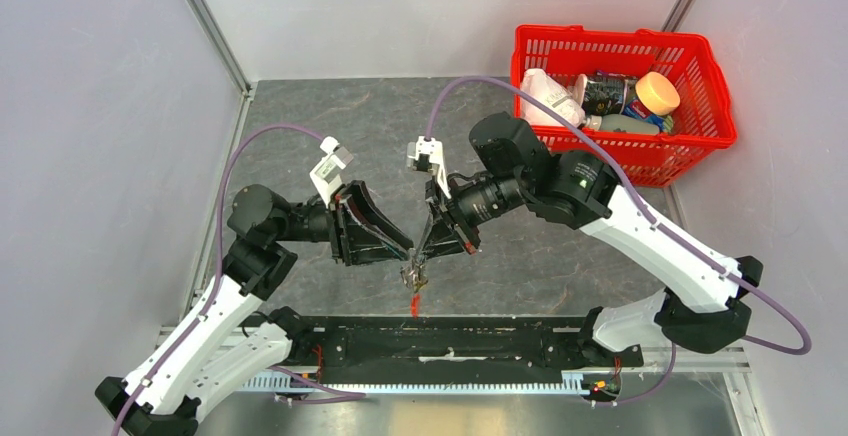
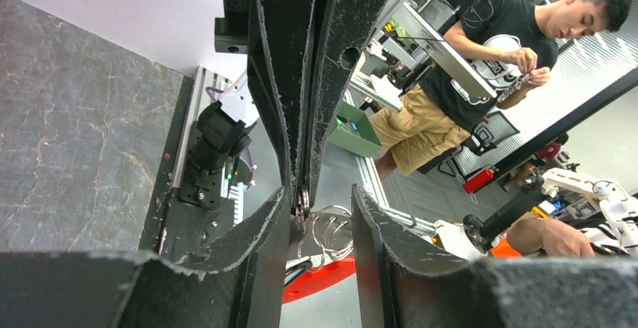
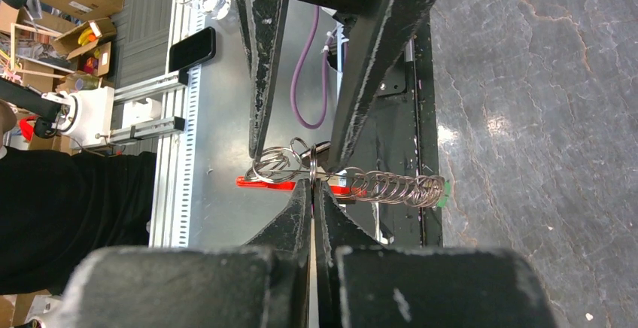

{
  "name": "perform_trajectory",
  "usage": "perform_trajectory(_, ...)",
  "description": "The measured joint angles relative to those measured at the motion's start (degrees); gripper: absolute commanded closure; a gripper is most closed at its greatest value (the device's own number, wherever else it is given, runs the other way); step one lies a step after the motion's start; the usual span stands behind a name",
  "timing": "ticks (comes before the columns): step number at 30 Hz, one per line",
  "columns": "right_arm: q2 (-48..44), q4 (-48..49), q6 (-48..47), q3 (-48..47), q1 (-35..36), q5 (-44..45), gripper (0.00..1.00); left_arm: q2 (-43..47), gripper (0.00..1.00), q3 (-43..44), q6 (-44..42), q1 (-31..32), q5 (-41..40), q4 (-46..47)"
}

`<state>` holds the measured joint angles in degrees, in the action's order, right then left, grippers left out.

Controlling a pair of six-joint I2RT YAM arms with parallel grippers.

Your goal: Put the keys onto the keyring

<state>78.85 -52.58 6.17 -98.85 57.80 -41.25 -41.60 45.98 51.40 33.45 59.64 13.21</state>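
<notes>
1. The table is dark grey and veined like stone, with pale walls around it. A red basket of bottles sits at its far right corner. A black rail runs along the near edge.
2. My right gripper is pinched closed on the keyring, holding it in the air near the rail.
3. My left gripper has its fingers apart, straddling the rings. I cannot tell whether they touch.
4. The thin wire rings overlap in a tangle. A metal coil runs off from them, and its green tip is too small to identify.
5. The red strap is mostly in plain view, clear of my rough black fingers.
</notes>
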Motion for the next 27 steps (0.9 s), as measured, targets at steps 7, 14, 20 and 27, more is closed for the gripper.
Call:
perform_trajectory(7,0.9,-0.3,0.0,-0.4,-0.4,0.1,1.0,0.0,0.62,0.0,-0.6,0.0,1.0,-1.3)
perform_trajectory(14,1.5,-0.4,0.0,-0.7,-0.4,0.1,1.0,0.0,0.66,0.0,-1.2,0.0,1.1,-2.3)
perform_trajectory(20,1.6,-1.0,0.0,-1.0,-0.4,0.1,1.0,-0.4,0.71,0.0,-2.0,0.1,1.1,-3.0)
perform_trajectory(27,1.8,-1.2,-0.3,-1.0,-0.4,-0.2,1.0,-0.5,0.76,0.0,-3.0,0.1,1.1,-4.0)
